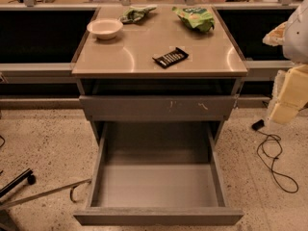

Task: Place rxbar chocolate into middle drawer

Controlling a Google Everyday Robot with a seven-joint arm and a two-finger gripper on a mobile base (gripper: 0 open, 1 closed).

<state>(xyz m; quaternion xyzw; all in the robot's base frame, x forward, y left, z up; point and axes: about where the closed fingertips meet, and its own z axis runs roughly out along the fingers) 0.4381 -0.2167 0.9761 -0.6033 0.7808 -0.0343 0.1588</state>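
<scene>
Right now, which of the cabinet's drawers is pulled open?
The middle drawer, the plain-fronted one pulled far out at the bottom. The scratched drawer front above it is pushed in. The gripper is at the view's right edge, beside the cabinet.

At the right edge we see our arm (290, 95), a white shell, and our blocky cream gripper below it

The rxbar chocolate (170, 57), near the front edge of the glossy tan desk (144, 47), is black with rows of white lettering. The bowl (105, 29) by the back-left corner is cream-white. At the back edge lies a dark green packet (136, 13), and toward the back-right corner a bright green bag (195, 18). The middle drawer (159, 216) is plain grey. The drawer front (159, 107) above it is grey with pale scratches. At the right edge, the hand (288, 97) is cream-yellow.
</scene>
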